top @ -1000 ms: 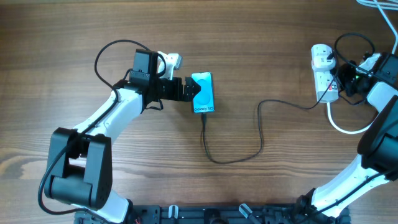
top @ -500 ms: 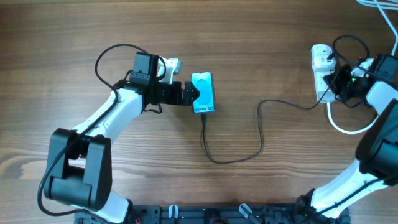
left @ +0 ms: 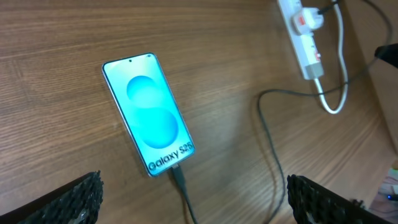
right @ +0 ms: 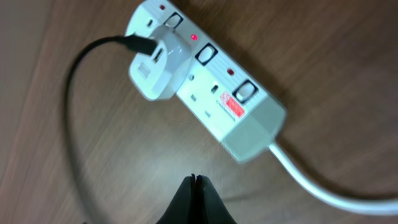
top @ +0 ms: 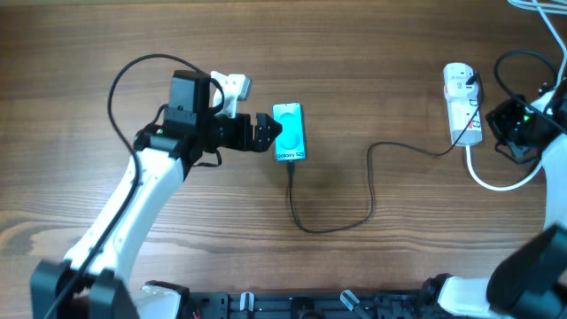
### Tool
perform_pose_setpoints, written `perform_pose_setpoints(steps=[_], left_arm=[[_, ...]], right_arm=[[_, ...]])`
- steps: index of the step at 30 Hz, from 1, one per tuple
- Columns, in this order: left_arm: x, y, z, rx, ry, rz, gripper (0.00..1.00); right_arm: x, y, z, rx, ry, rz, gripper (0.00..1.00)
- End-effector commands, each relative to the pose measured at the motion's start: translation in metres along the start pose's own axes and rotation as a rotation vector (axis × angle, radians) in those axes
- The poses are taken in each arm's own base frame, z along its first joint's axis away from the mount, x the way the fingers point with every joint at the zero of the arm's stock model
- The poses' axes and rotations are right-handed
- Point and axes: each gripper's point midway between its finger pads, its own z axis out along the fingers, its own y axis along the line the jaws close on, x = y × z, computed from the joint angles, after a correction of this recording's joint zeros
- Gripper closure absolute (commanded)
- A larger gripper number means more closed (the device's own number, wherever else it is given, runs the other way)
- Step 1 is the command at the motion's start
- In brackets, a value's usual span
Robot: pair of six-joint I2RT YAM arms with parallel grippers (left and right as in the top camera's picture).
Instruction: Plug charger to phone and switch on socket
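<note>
The phone (top: 289,132) lies flat with its teal screen lit; it also shows in the left wrist view (left: 149,112). The charger's black cable (top: 370,190) is plugged into the phone's bottom edge (left: 178,178) and runs to a white plug (right: 157,62) seated in the socket (top: 461,105). The socket (right: 249,121) shows red lights beside its switches. My left gripper (top: 264,131) is open and empty, just left of the phone; its fingers are at the lower corners of the left wrist view (left: 193,202). My right gripper (right: 196,180) is shut and empty, a little off the socket.
The socket's thick white cord (top: 496,182) loops toward the right arm and also shows in the right wrist view (right: 323,186). The black cable makes a slack loop on the wooden table (top: 337,226) between phone and socket. More white cords (top: 540,13) lie at the far right corner.
My right gripper has drawn back to the right, away from the socket. My left arm has lifted and pulled slightly left, off the phone's edge. Phone and cable have not moved.
</note>
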Motion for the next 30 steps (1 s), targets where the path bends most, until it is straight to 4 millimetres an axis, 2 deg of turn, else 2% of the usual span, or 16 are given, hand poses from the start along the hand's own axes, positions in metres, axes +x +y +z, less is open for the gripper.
perform_pose_setpoints(steps=[1, 9, 13, 18, 22, 23, 26, 27, 28, 29, 30], left_arm=[[0.002, -0.026, -0.019, 0.01, -0.029, 0.106, 0.0], [0.009, -0.067, -0.042, -0.044, -0.084, 0.238, 0.0], [0.008, -0.068, -0.059, -0.1, -0.129, 0.18, 0.0], [0.01, -0.076, -0.085, -0.096, -0.184, 0.138, 0.0], [0.014, -0.072, -0.106, -0.147, -0.226, 0.094, 0.0], [0.019, -0.071, -0.117, -0.16, -0.237, 0.089, 0.0], [0.026, -0.073, -0.133, -0.167, -0.259, 0.093, 0.0], [0.026, -0.074, -0.137, -0.17, -0.27, 0.095, 0.0], [0.026, -0.075, -0.142, -0.172, -0.287, 0.099, 0.0], [0.026, -0.075, -0.146, -0.174, -0.303, 0.102, 0.0], [0.025, -0.076, -0.151, -0.175, -0.321, 0.106, 0.0]], right_arm=[[0.001, 0.005, -0.039, 0.005, -0.072, -0.018, 0.96], [0.037, 0.043, -0.123, -0.166, -0.149, -0.22, 0.96], [0.06, 0.052, -0.155, -0.229, -0.178, -0.312, 0.96], [0.099, 0.071, -0.197, -0.368, -0.21, -0.471, 0.95], [0.125, 0.081, -0.223, -0.458, -0.254, -0.607, 0.95], [0.144, 0.088, -0.237, -0.531, -0.27, -0.718, 0.95], [0.172, 0.096, -0.251, -0.638, -0.266, -0.855, 0.94], [0.176, 0.097, -0.253, -0.656, -0.255, -0.861, 0.86], [0.179, 0.098, -0.254, -0.671, -0.245, -0.858, 0.67], [0.179, 0.098, -0.254, -0.674, -0.24, -0.847, 0.42], [0.179, 0.098, -0.254, -0.674, -0.236, -0.836, 0.02]])
